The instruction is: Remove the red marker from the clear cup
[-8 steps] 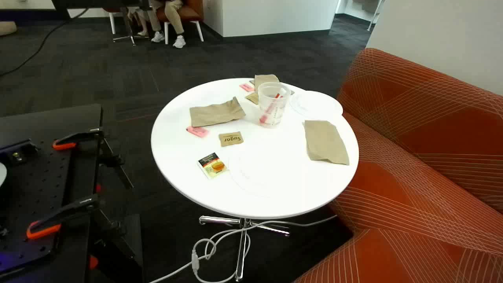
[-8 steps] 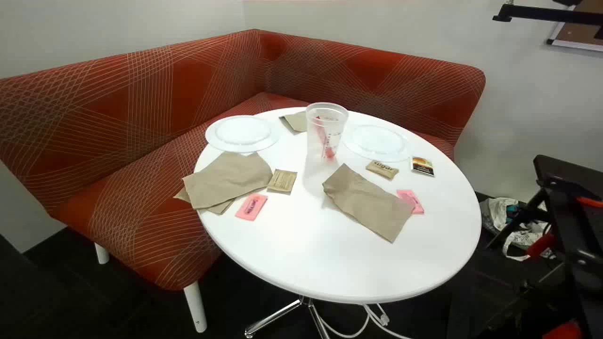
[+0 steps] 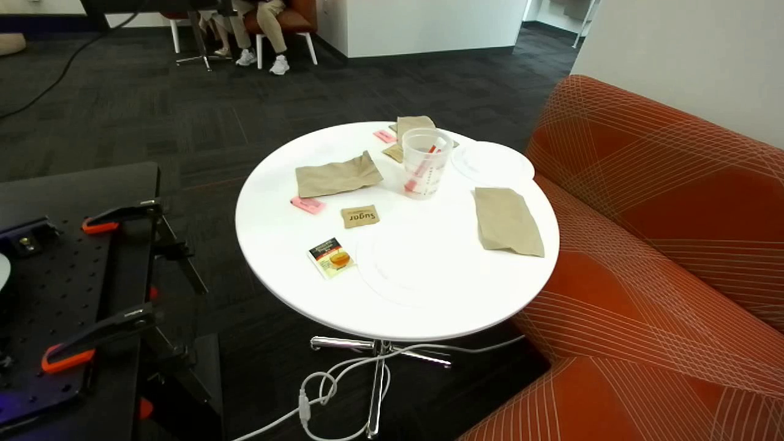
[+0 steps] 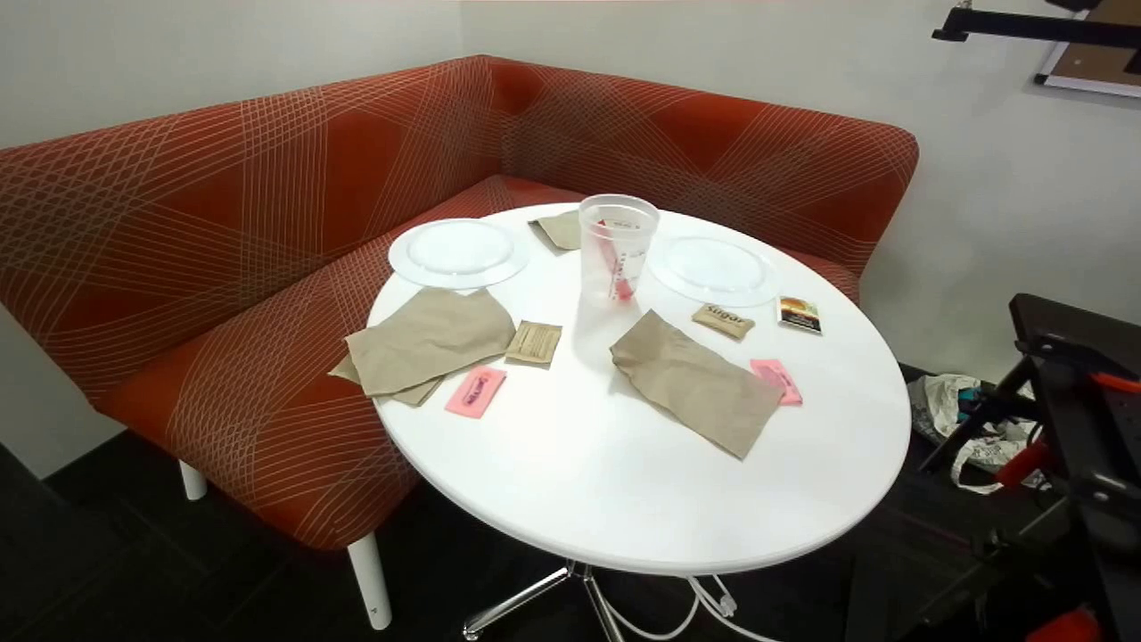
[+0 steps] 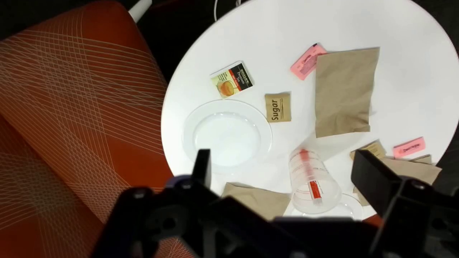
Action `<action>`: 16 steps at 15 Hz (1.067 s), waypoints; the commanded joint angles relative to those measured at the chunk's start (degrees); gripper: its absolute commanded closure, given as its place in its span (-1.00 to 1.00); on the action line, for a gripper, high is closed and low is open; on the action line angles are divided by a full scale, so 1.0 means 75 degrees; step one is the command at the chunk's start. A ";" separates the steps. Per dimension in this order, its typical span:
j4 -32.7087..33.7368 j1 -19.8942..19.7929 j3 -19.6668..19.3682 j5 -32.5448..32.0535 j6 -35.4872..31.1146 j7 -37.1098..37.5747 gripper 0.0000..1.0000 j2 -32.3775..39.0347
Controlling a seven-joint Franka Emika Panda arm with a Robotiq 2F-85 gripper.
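Note:
The clear cup stands upright on the white round table (image 3: 275,263). The cup shows in both exterior views (image 3: 436,174) (image 4: 593,267) and in the wrist view (image 5: 295,172). The red marker leans inside the cup in both exterior views (image 3: 421,169) (image 4: 610,257), with its upper end near the rim. In the wrist view the marker's upper end (image 5: 315,189) shows through the cup mouth; its lower part is blurred by the cup wall. My gripper (image 5: 283,156) is open and empty. The cup appears between its fingers, farther away. Neither exterior view shows my gripper.
Clear plates (image 4: 459,252) (image 4: 713,269) lie on both sides of the cup. Brown napkins (image 3: 339,176) (image 3: 508,222), a sugar packet (image 3: 360,216), pink packets (image 4: 476,392) and a tea packet (image 3: 331,257) lie around it. A red bench (image 4: 294,357) borders the table.

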State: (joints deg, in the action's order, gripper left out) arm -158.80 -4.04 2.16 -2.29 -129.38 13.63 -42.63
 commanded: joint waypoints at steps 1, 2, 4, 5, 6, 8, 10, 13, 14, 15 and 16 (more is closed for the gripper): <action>0.0131 -0.0068 0.0153 -0.0035 -0.0042 -0.0015 -1.00 0.0091; 0.0193 -0.0067 0.0186 -0.0076 -0.0105 -0.0040 -1.00 0.0166; 0.0326 -0.0045 0.0212 -0.0122 -0.0245 -0.0109 -1.00 0.0324; 0.0409 -0.0018 0.0208 -0.0152 -0.0378 -0.0182 -1.00 0.0459; 0.0479 -0.0006 0.0217 -0.0179 -0.0504 -0.0207 -1.00 0.0574; 0.0643 0.0036 0.0234 -0.0230 -0.0854 -0.0310 -1.00 0.0884; 0.0828 0.0076 0.0228 -0.0242 -0.1274 -0.0501 -1.00 0.1260; 0.1193 0.0054 0.0264 -0.0348 -0.2007 -0.0704 -1.00 0.1975; 0.1354 0.0063 0.0253 -0.0390 -0.2208 -0.0783 -1.00 0.2266; 0.1535 0.0059 0.0255 -0.0422 -0.2350 -0.0817 -1.00 0.2560; 0.1734 0.0070 0.0260 -0.0446 -0.2487 -0.0832 -1.00 0.2876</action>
State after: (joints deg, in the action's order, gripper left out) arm -151.05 -3.71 3.98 -4.58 -145.30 8.82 -28.68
